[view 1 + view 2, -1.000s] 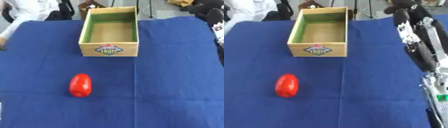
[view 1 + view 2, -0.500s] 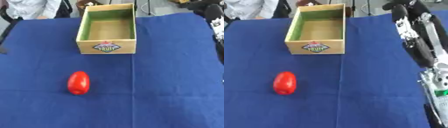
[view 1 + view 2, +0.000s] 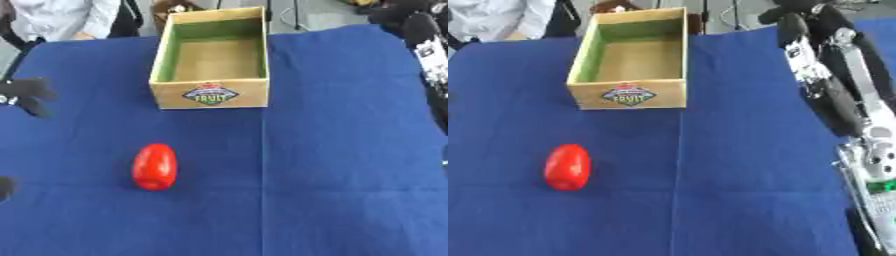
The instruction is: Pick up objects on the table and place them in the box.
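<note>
Left of centre, a red object (image 3: pixel 155 166) is seen lying on the blue tabletop (image 3: pixel 350 175), well apart from the box (image 3: pixel 211 56). Both hands' fingers are open; only the right arm (image 3: pixel 833 85) is clearly shown.

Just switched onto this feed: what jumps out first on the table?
A glossy red oval object lies alone on the blue cloth, left of centre and near the robot. Beyond it stands an open wooden box with a green-lined inside and a fruit label on its front, nothing visible inside it. The right arm runs along the right edge, and the dark left hand shows at the left edge.
</note>
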Motion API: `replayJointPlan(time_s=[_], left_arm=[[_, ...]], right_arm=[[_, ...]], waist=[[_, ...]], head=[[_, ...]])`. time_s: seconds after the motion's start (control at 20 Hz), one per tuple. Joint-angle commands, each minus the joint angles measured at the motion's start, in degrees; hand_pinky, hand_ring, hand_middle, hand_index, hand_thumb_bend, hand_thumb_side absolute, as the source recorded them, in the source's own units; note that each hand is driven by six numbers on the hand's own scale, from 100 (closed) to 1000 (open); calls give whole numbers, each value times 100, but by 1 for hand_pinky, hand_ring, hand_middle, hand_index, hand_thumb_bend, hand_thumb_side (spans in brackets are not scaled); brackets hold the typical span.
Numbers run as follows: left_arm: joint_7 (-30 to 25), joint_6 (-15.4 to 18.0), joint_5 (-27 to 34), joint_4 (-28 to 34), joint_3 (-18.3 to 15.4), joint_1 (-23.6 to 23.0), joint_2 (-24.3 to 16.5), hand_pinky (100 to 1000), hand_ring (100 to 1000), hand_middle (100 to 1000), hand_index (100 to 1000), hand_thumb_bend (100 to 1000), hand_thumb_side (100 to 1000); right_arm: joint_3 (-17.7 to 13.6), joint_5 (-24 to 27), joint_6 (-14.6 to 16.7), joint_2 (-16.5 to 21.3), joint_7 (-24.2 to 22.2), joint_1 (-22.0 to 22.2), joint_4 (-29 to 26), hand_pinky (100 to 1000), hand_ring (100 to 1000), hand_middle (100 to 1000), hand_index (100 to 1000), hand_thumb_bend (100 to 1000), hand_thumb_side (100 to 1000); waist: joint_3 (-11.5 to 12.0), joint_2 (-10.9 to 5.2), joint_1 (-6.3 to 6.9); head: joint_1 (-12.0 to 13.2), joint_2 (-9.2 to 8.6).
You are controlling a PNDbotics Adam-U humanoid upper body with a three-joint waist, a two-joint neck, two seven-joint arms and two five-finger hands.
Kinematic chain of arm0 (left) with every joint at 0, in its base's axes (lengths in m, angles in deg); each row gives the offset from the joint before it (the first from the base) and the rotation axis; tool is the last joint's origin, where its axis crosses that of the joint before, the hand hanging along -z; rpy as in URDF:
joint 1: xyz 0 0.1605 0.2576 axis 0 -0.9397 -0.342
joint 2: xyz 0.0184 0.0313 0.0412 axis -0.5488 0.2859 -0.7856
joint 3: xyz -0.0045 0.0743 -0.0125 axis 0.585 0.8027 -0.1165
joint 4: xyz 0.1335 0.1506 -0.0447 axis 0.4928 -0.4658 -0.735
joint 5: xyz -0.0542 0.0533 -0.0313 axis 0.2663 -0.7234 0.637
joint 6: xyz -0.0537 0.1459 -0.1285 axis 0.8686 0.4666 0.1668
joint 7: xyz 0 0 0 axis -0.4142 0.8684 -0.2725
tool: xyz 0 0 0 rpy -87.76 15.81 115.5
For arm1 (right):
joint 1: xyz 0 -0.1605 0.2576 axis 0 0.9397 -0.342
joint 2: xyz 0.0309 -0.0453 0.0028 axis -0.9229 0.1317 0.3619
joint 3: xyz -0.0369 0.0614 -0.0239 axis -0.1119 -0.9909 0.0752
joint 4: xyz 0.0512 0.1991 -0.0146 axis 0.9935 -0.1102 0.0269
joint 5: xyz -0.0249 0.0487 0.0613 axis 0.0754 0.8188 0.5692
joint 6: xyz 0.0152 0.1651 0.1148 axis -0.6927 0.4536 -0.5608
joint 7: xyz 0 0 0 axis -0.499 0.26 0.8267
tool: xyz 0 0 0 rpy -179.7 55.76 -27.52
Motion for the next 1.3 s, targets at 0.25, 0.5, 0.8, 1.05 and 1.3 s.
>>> replayJointPlan(time_s=[0.25, 0.5, 0.8, 1.05, 1.3], left_arm=[[-424, -328, -67, 96, 349, 423, -584, 624, 643, 767, 973, 792, 906], [-993, -539, -46, 76, 523, 706, -656, 646, 678, 792, 989, 783, 850], [-1975, -545, -6, -145, 672, 1107, -749, 691, 748, 828, 1000, 864, 733], [-2799, -475, 74, -366, 808, 1414, -893, 701, 762, 806, 1000, 893, 699], [-3187, -475, 52, -520, 997, 1600, -985, 701, 759, 789, 1000, 898, 687]], right_arm=[[37, 40, 1, 69, -53, -58, -111, 919, 866, 696, 876, 100, 803], [48, 53, -5, 66, -57, -66, -111, 919, 866, 696, 876, 100, 801], [71, 73, -13, 63, -75, -69, -111, 921, 866, 695, 876, 100, 798], [88, 86, -23, 70, -91, -60, -111, 922, 867, 695, 876, 100, 795], [101, 97, -35, 67, -103, -53, -111, 924, 867, 694, 876, 100, 792]], waist=[[-44, -102, 21], [-84, -106, 31], [-113, -109, 53], [-125, -116, 80], [-139, -117, 94]], head=[[27, 21], [35, 43], [27, 74], [23, 135], [33, 161]])
